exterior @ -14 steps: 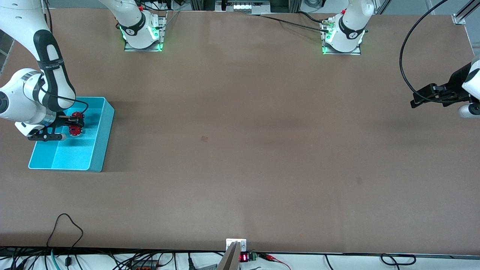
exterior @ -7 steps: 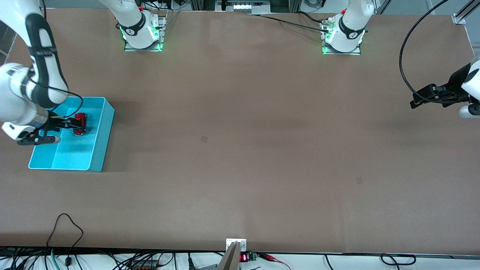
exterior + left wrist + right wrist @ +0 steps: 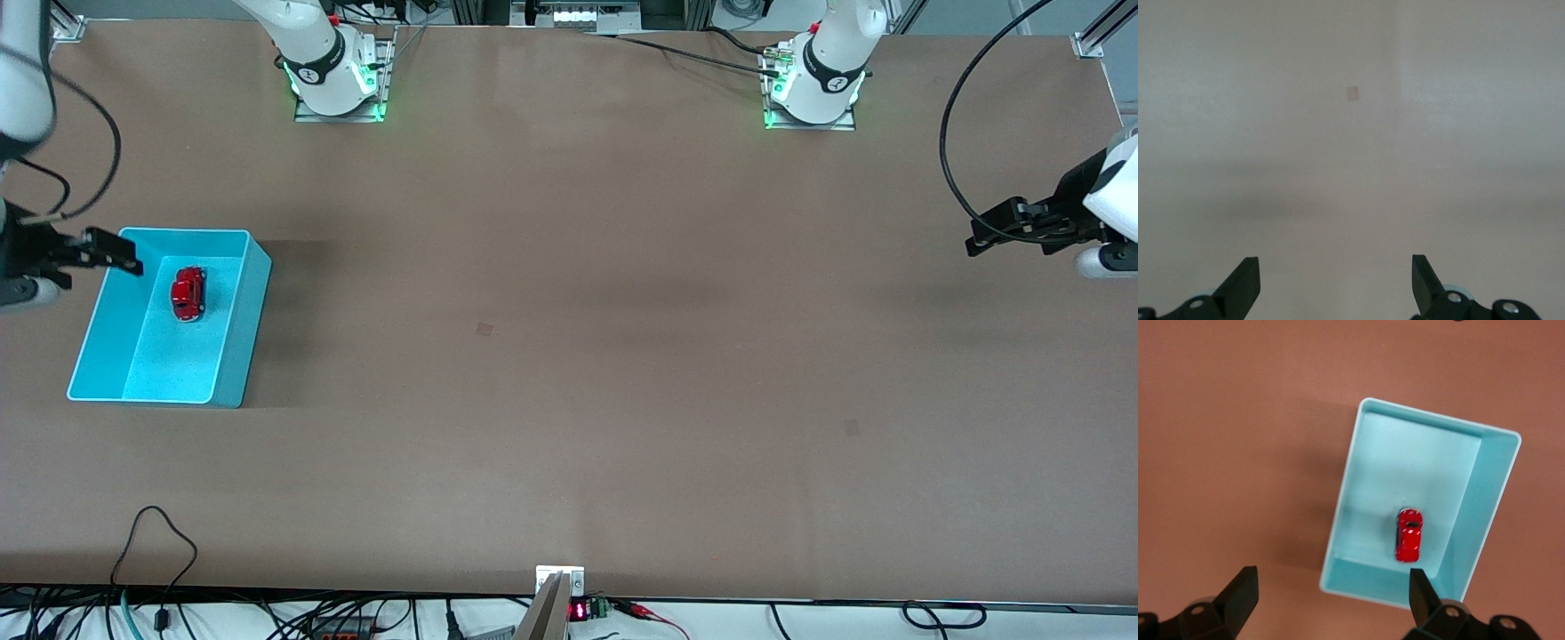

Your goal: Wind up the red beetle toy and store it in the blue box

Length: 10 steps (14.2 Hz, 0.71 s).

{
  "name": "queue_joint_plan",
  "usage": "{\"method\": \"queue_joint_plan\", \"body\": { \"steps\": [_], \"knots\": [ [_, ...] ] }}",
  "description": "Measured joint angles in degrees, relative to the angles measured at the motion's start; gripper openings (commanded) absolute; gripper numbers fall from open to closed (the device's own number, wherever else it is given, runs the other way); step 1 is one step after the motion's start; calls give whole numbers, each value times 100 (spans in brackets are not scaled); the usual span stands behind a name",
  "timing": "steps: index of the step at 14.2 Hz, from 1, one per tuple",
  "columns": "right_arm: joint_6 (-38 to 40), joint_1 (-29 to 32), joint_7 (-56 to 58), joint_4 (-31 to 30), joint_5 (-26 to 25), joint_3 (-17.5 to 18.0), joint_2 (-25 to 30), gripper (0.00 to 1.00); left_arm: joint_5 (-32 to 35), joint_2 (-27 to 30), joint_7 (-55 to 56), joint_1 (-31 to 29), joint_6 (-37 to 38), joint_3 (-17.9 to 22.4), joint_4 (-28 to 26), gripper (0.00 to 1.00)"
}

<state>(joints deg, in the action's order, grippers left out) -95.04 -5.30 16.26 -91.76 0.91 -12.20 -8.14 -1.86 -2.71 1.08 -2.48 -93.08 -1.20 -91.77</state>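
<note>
Toy stowed; both arms clear.

Right gripper [image 3: 1328,603] fingers spread, holding nothing, at the front view's left edge over the box's corner. Left gripper [image 3: 1335,283] fingers spread over bare tabletop [image 3: 569,356] at that view's right edge, waiting. Red beetle toy [image 3: 188,293] lies on the floor of the blue box [image 3: 233,356], frame left. Storing step looks done; next move is likely only parking the arms.

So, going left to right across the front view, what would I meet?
Right arm's open tool at the box's corner → blue box → red beetle toy lying inside it → a long stretch of table → left arm's open tool, waiting.
</note>
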Motion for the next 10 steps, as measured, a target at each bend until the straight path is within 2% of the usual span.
{"method": "queue_joint_plan", "body": {
  "steps": [3, 6, 10],
  "knots": [
    [633, -3, -786, 384, -4, 418, 235, 100, 0, 7, 0, -13, 0, -6, -11, 100],
    [791, 47, -948, 431, -10, 573, 514, 100, 0, 8, 0, -17, 0, -6, -16, 100],
    [874, 492, -962, 431, -9, 924, 619, 100, 0, 8, 0, -17, 0, -6, -17, 100]
  ]
}}
